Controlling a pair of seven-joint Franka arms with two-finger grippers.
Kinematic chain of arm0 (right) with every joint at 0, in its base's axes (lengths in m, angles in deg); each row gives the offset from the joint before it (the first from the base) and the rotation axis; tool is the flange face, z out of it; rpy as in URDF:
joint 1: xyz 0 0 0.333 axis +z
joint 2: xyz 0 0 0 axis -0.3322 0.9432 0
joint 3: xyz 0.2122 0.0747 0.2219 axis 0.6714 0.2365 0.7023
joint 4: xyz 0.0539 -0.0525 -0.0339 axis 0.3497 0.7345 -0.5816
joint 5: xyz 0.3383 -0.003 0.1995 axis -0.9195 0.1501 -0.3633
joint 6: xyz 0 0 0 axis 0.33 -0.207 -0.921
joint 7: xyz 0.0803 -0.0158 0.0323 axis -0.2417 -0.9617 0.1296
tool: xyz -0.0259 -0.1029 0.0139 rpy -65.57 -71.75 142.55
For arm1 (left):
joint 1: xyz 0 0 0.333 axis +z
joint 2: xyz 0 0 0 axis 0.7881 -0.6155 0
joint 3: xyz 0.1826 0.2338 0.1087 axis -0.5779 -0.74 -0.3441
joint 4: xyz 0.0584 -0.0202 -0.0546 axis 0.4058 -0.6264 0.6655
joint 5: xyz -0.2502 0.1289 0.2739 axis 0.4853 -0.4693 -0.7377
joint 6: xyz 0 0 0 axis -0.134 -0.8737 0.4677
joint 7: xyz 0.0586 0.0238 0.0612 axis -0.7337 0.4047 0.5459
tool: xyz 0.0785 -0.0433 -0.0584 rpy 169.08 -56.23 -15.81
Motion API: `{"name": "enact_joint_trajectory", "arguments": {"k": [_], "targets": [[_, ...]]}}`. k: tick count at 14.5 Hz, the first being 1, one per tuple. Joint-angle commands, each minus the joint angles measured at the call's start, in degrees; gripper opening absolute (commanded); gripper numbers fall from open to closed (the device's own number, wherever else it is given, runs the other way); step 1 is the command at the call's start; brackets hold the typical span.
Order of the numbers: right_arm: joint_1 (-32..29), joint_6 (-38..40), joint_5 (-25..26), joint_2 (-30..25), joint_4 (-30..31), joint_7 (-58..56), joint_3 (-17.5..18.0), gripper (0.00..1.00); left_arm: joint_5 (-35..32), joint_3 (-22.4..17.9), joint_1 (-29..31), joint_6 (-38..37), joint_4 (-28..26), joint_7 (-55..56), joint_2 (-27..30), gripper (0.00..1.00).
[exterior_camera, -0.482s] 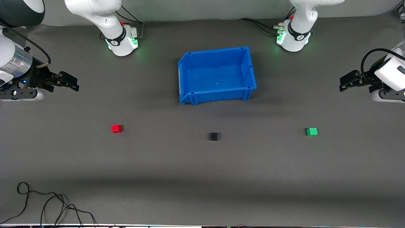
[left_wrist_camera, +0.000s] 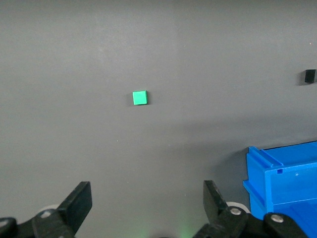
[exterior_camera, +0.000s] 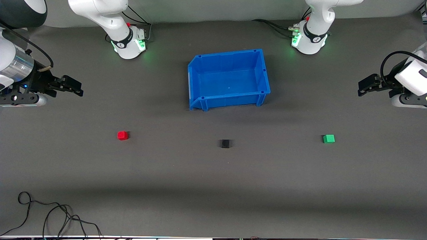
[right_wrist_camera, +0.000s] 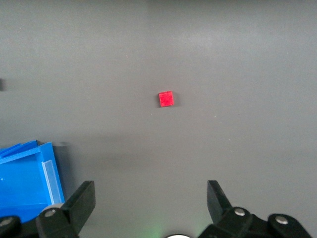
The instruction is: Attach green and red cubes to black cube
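Nothing grasped yet, this is looking like the very start: all three cubes are lying apart in a rough row on the desk (exterior_camera: 173,173), nearer the front camera than the blue bin (exterior_camera: 263,71). Going across the front view: the right end effector (exterior_camera: 75,87) is hanging released, fingers spread wide, over bare desk at the right arm's end; its wrist view is showing the red cube (right_wrist_camera: 166,98) sitting well out ahead of the fingers (right_wrist_camera: 81,201). The red cube (exterior_camera: 122,135) is sitting toward the right arm's end, well apart from the black cube (exterior_camera: 225,143), which is lying in the middle, in front of the bin. The green cube (exterior_camera: 328,138) is sitting toward the left arm's end, also well apart from the black one. The left end effector (exterior_camera: 365,87) is hanging released too, over the left arm's end, with the green cube (left_wrist_camera: 139,97) centred in its wrist view and the black cube (left_wrist_camera: 309,76) at the edge. Next move is probably calling for each arm descending over its own cube, squaring fingers to the faces, closing, then carrying it against the black cube.
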Motion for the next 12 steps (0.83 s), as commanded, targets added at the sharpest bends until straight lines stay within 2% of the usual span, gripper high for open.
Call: {"name": "enact_joint_trajectory", "arguments": {"k": [1,7,10,12], "targets": [[0.7,0.5,1.0,1.0,-1.9,-0.4,-0.3,1.00,0.4,-0.1,-0.3,-0.8,0.6,0.9,0.1,1.00],[0.7,0.3,1.1,1.1,-1.6,-0.3,-0.3,1.00,0.1,-0.1,-0.4,-1.1,2.4,3.9,-0.8,1.00],[0.6,0.8,1.1,1.0,-1.2,-0.7,-0.6,1.00,0.6,-0.2,0.2,-3.1,4.2,13.9,-2.1,1.00],[0.6,-0.1,1.1,1.8,-0.3,-0.6,-0.6,1.00,0.8,-0.3,0.4,-3.0,4.1,24.9,-2.3,1.00]]}}
